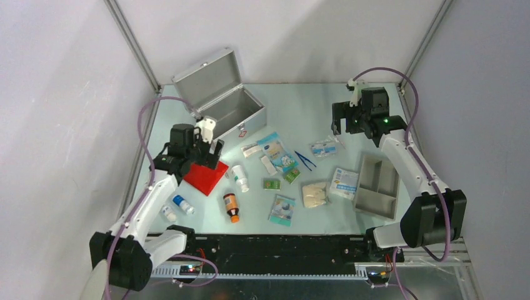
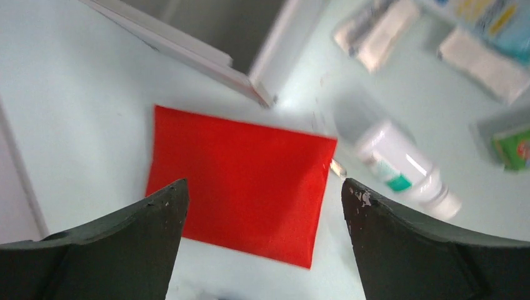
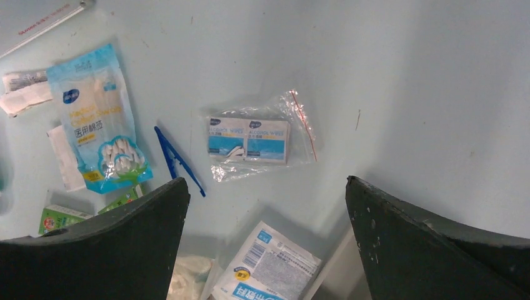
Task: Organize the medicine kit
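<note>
Hovering over the flat red pouch (image 2: 240, 181), the left gripper (image 2: 262, 212) has its jaws spread wide with nothing between them. The pouch lies just in front of the medicine kit (image 1: 225, 106), which sits at the far left of the table (image 1: 300, 119) with its lid thrown back and its inside looking bare. To my eye this is an early step: lining up to pick the pouch and carry it into the kit. The pouch lies flat, so the next move calls for coming down over one edge and pinching there.

Well to the right of the kit, the right gripper (image 3: 265, 212) is equally wide and empty, hanging above a clear zip bag of sachets (image 3: 250, 139). Their print seems to read "ALCOHOL WIPES", though it is small. Closer to the kit lie blue tweezers (image 3: 178, 159) and a blue swab packet (image 3: 100, 119) with Chinese characters. The upturned side of the pouch shows no writing.
</note>
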Available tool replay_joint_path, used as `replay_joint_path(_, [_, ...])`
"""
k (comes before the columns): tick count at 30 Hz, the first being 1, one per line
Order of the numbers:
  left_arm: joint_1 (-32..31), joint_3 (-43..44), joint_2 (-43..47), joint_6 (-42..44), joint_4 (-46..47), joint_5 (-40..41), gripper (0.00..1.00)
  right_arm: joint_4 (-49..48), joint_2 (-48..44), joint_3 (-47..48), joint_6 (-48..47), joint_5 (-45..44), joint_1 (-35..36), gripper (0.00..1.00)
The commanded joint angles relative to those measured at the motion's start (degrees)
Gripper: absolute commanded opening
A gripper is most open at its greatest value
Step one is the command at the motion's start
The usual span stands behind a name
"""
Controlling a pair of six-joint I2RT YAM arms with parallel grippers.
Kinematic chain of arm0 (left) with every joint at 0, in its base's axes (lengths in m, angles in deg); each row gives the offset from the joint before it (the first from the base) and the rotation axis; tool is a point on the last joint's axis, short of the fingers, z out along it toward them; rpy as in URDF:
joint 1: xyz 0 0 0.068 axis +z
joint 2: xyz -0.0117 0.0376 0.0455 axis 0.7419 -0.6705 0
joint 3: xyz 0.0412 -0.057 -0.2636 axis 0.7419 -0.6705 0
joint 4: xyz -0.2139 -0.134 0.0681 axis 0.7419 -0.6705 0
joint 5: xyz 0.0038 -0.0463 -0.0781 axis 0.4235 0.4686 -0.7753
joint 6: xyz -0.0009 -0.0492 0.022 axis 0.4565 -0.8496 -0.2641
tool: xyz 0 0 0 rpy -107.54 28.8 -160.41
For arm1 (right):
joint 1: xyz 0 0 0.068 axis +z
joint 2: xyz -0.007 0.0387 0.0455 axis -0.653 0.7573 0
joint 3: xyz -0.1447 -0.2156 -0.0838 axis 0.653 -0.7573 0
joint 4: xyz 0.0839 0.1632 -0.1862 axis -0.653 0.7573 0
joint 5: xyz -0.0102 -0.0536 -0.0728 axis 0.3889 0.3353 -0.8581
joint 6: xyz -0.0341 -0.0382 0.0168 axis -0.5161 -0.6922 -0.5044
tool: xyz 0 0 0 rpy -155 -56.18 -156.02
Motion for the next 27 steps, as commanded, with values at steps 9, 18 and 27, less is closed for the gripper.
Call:
replay_joint_path(9, [-7.1,1.0,-16.9,10.7,-5.3,7.1,0.72,-2.4,2.1,-0.6,-6.0,6.3,0.7,0.98])
replay_joint_path(18, [-10.9,0.4,-26.2,13.3,-0.3,12.8,0.57,-2.3,2.3,-0.1,-5.4,6.6,0.8,0.96])
replay_joint_path(27, [-11.0,1.3,-29.7,15.0,-0.3,10.1,0.38,-2.9,2.9,-0.1,-5.6,7.2,0.8,0.95])
